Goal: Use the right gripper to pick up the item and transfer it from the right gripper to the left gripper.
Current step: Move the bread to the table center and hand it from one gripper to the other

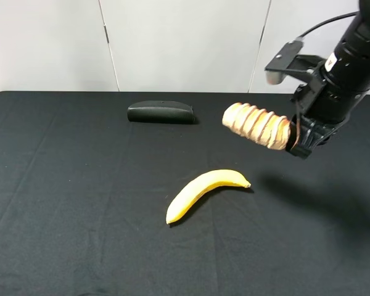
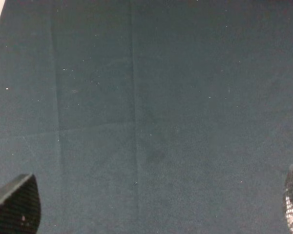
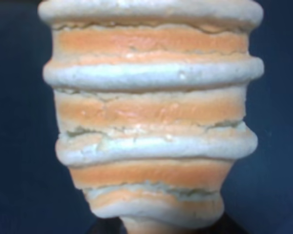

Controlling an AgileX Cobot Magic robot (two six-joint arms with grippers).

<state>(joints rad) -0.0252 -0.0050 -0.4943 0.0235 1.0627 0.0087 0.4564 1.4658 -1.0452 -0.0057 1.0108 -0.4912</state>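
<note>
Exterior high view shows the right gripper (image 1: 294,139) clamped on one end of the loaf (image 1: 257,125), which hangs in the air beyond the banana (image 1: 205,192). The left gripper (image 2: 156,207) gapes wide and empty. The loaf looks light and stiff, and its ridges should resist slipping. Its free end suits the left gripper.

The right gripper (image 1: 294,137) has a finger showing at one end of the loaf (image 1: 257,125). The exact grip cannot be seen, though it seems clamped there. Its arm (image 1: 351,55), rising beyond that same end of the loaf, is cut off by the high view's edge. In the right wrist view the loaf is soft in focus, its far end cropped, with the jaws out of sight beneath it. Of the left gripper (image 2: 156,202) only two fingertips (image 2: 17,207) show, clipped at the corners and spread wide.
</note>
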